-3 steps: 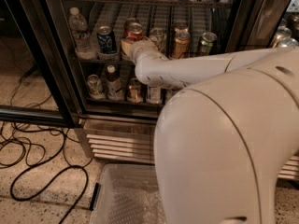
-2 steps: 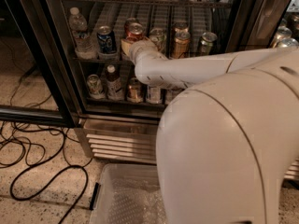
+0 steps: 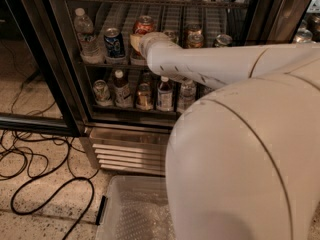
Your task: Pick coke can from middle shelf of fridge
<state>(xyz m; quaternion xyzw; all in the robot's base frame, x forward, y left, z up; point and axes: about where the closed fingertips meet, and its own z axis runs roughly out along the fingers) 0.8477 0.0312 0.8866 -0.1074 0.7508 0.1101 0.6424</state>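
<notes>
- Camera view: a steel fridge (image 3: 125, 145) with wire racks of drinks and a ribbed base panel.
- The coke can (image 3: 144, 25) is red with a silver top rim. It is held upright just above the middle shelf (image 3: 96, 63), just right of a blue Pepsi can (image 3: 114, 42). Its lower part is hidden.
- The gripper (image 3: 136, 43), at the end of a white arm (image 3: 215, 64) reaching in from the right, is closed on the coke can's lower part.

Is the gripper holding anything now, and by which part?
Yes. The gripper holds the coke can by its lower part, just above the middle shelf.
</notes>
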